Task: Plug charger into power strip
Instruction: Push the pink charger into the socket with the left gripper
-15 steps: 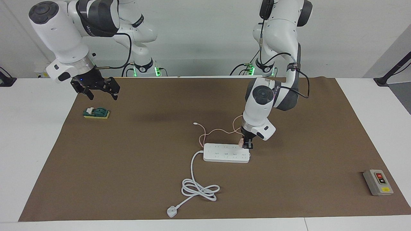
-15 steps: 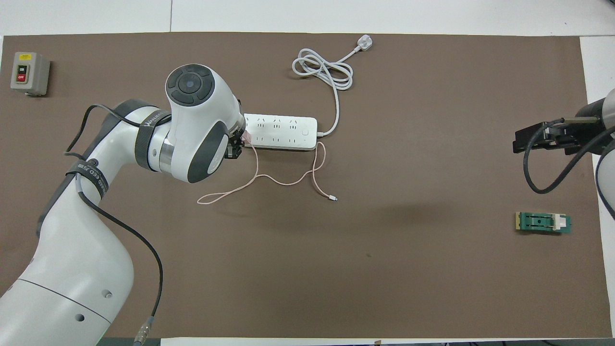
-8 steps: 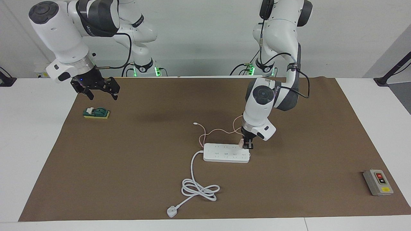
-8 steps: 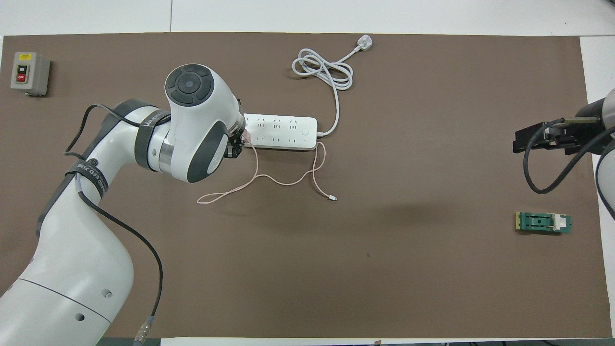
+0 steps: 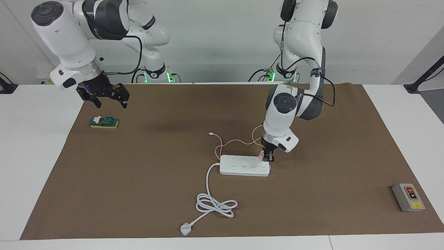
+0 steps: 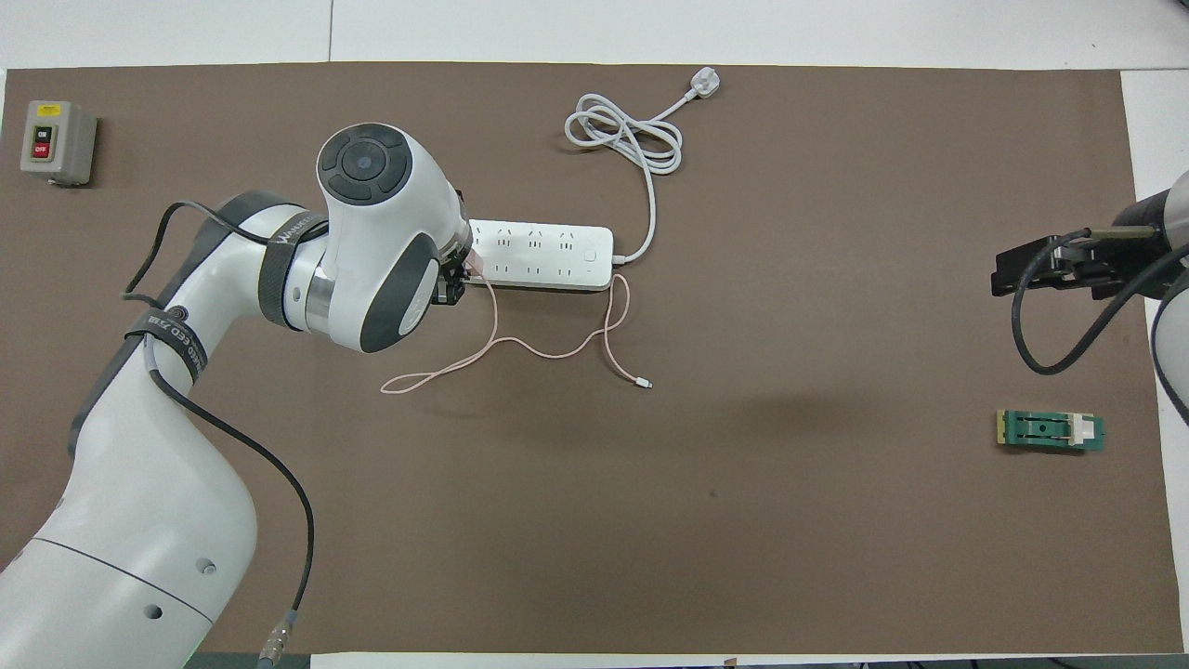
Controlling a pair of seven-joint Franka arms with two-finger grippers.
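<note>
left gripper [image 5: 268, 159]: pinched on the pink charger [image 5: 261, 153], pointing down over the power strip's end toward the left arm's side
power strip [image 5: 244, 165]: flat on the mat, long axis running across the table between the arms' ends
key relation: charger sits at the row of sockets nearer the robots; seating looks like a straight push down
charger cable [image 6: 520, 348]: loops on the mat, nearer the robots than the strip
right gripper [image 5: 104, 93]: spread wide, waiting off to the side of the green block [image 5: 104, 122]

A green block on a yellow base [image 5: 104, 122] and a grey button box [image 5: 408, 197] — well apart on the brown mat [image 5: 138, 180].
</note>
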